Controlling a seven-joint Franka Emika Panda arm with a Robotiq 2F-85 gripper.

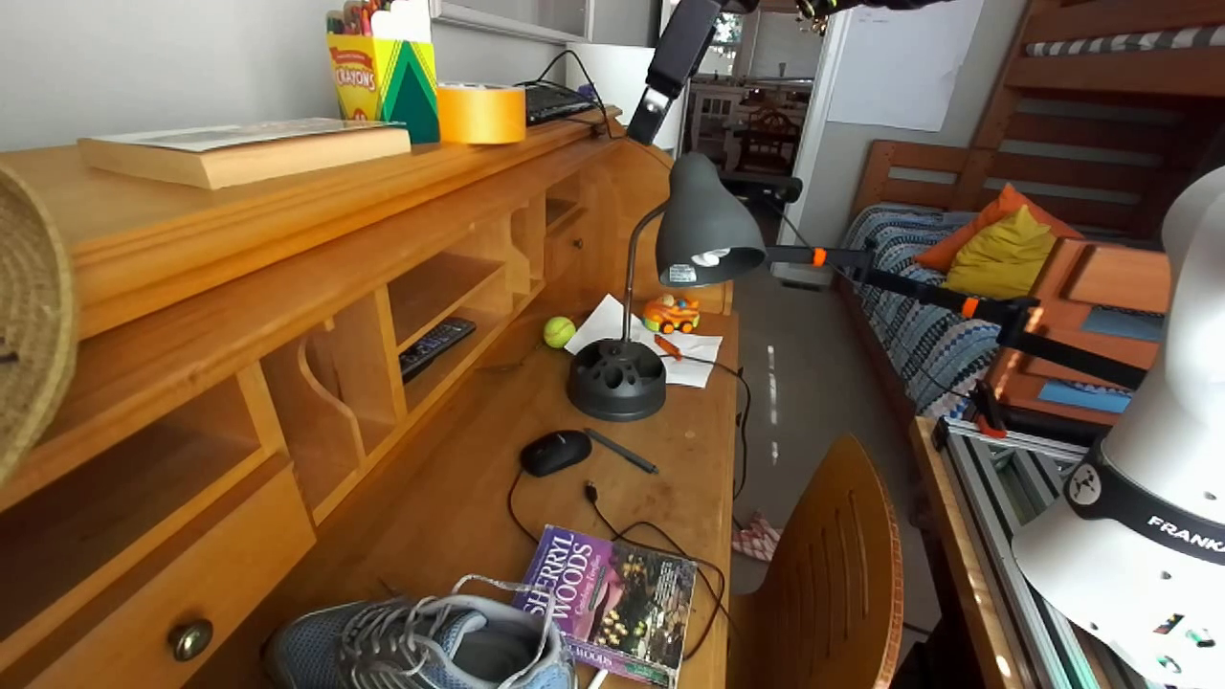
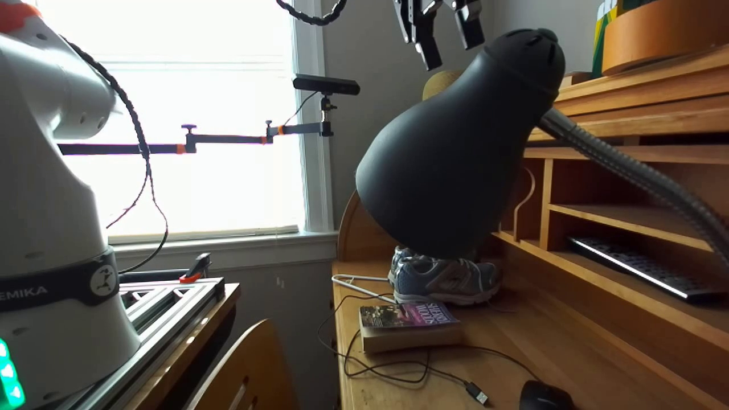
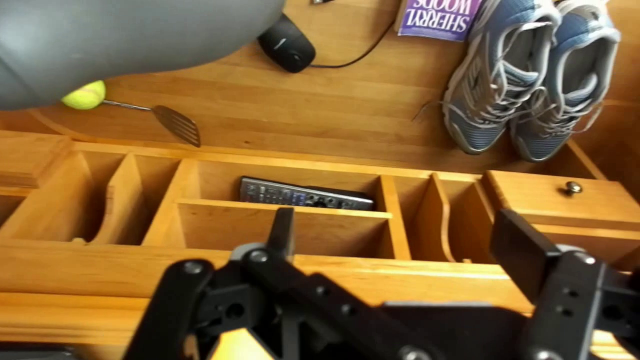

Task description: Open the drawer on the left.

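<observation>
The drawer [image 1: 230, 565] is honey-coloured wood with a round brass knob [image 1: 190, 639], low at the near left in an exterior view. Its front looks shut, under an open compartment. In the wrist view the drawer [image 3: 540, 195] and its knob [image 3: 573, 188] are at the right, past the right finger. In an exterior view the lamp head hides it. My gripper [image 3: 395, 220] is open and empty, with its fingers wide apart. It is high above the desk, in front of the middle pigeonholes; it also shows at the top of an exterior view [image 2: 453, 52], above the lamp.
A grey desk lamp [image 1: 708, 225] stands close to the gripper; its head [image 3: 125, 40] fills the wrist view's top left. Shoes [image 3: 500, 75] stand on the desk near the drawer. A book [image 1: 612, 603], mouse [image 1: 555, 452] and cables lie there. A far small drawer has a knob [image 1: 577, 243].
</observation>
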